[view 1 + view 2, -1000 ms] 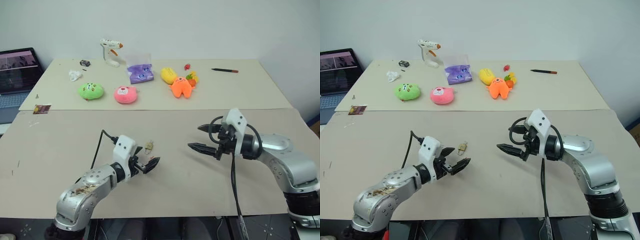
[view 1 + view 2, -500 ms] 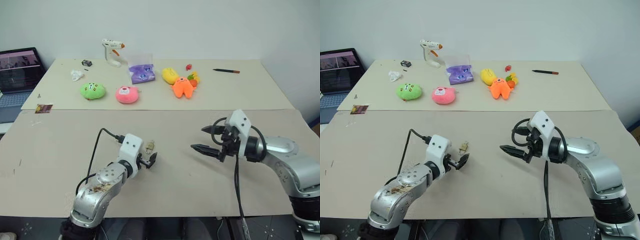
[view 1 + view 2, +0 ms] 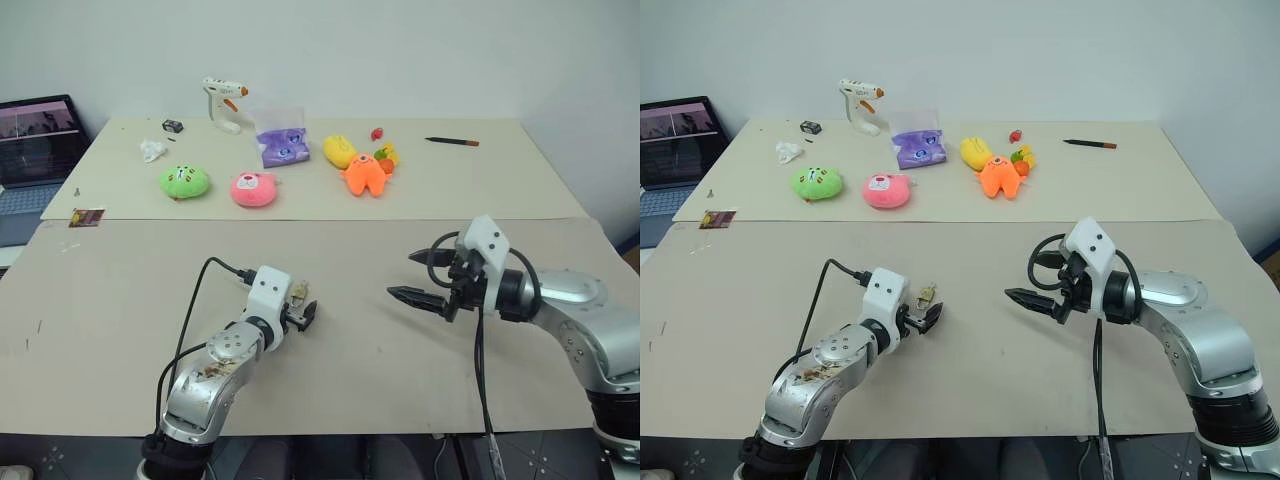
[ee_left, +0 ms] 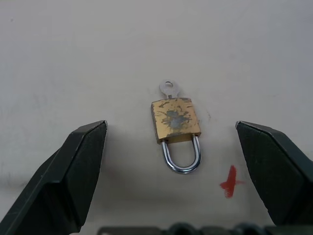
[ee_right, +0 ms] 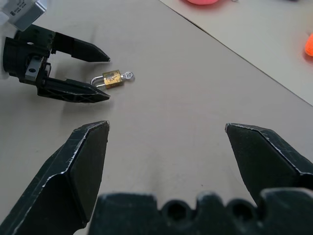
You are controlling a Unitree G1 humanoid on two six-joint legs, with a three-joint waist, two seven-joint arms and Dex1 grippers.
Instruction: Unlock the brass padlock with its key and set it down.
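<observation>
Padlock [image 4: 175, 121], key [image 4: 167, 88] inserted, flat on counter [image 4: 73, 58] between wide-open, empty left gripper [image 4: 171, 169]; right gripper [image 5: 166, 161] likewise; closing risks skidding it.

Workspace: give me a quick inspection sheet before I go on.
Surface: tan table, small red mark.
Job's things: brass padlock lying flat, shackle closed; key in its base.
Clutter: plush toys, glue gun, pen at the far side.
Grippers: left claw open, straddling the padlock, not touching; right claw open, off to the side.
Cables: black cable at the left wrist.
Surroundings: laptop, white wall.
</observation>
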